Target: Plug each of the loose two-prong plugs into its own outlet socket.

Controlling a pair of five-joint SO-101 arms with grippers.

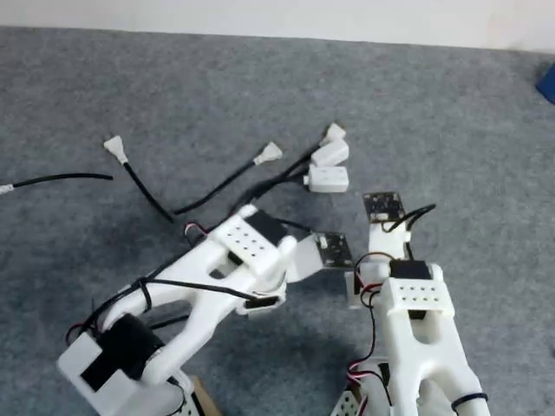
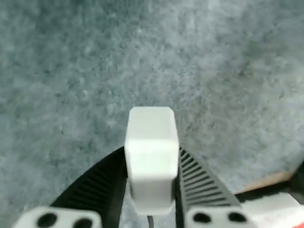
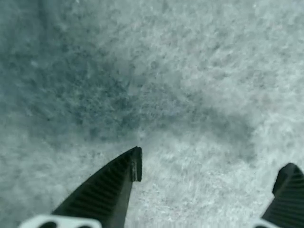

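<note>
My left gripper (image 2: pixel 152 159) is shut on a white rectangular block (image 2: pixel 151 152) with a thin cable leaving its rear end; it hangs over bare carpet. Two similar white outlet sockets (image 1: pixel 328 179) and a white plug lie clustered at the middle back, on black cables. One loose white plug (image 1: pixel 115 149) lies at the back left and another plug (image 1: pixel 269 154) sits nearer the sockets. My right gripper (image 3: pixel 209 173) is open over the carpet with nothing between its fingers. In the high view both arms' own bodies hide their grippers.
Grey carpet (image 1: pixel 451 130) covers the whole work area. Black cables (image 1: pixel 152 199) cross the middle left, and another cable (image 1: pixel 52 179) runs in from the left edge. A blue object (image 1: pixel 548 82) shows at the far right edge.
</note>
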